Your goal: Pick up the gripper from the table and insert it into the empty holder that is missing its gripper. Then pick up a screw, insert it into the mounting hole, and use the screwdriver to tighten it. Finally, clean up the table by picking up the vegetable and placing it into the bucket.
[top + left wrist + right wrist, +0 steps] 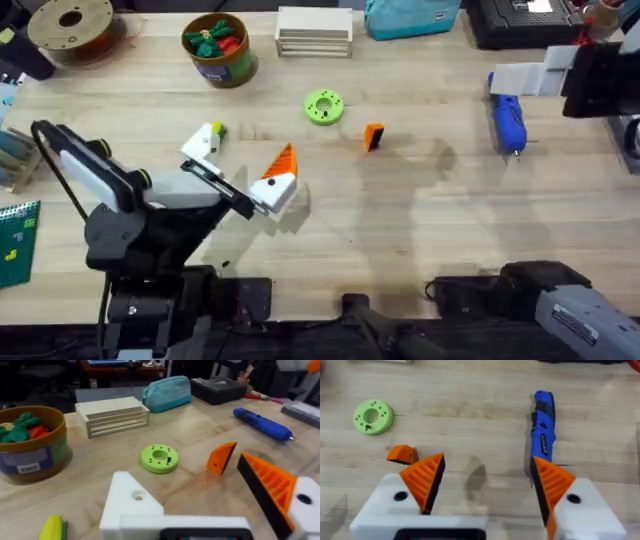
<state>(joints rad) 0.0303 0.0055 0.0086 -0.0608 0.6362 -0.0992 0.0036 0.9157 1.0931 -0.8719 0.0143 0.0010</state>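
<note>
- Resting low over the near-left part of the table (420,215), the left gripper (245,170) has one jaw as a bare white holder (131,500) with an empty mounting hole, the other carrying an orange finger (272,485); the two stand well apart with nothing between them.
- Just beside the holder lies the yellow vegetable (214,131), its greenish end showing; it looks light and probably a little soft, so a pinch across its middle should do.
- The right gripper (487,487) hovers above the table with both orange ribbed fingers (426,477) spread wide and empty.
- Farther out, mid-table, the loose orange gripper (373,136) lies alone on the wood. It looks a stiff, light plastic wedge, likely to skid when nudged; its flat sides seem the best hold, with the orange base end left free for seating.
- A flat green disc (324,106) sits near it, apart, and nothing blocks the approach.
- The blue screwdriver (509,121) lies to the right: rigid, heavier, round enough to roll, best taken around its thick body.
- At the back stand the olive bucket (221,62), already holding red and green toys, a slatted wooden box (314,32) and a teal pouch (410,16).
</note>
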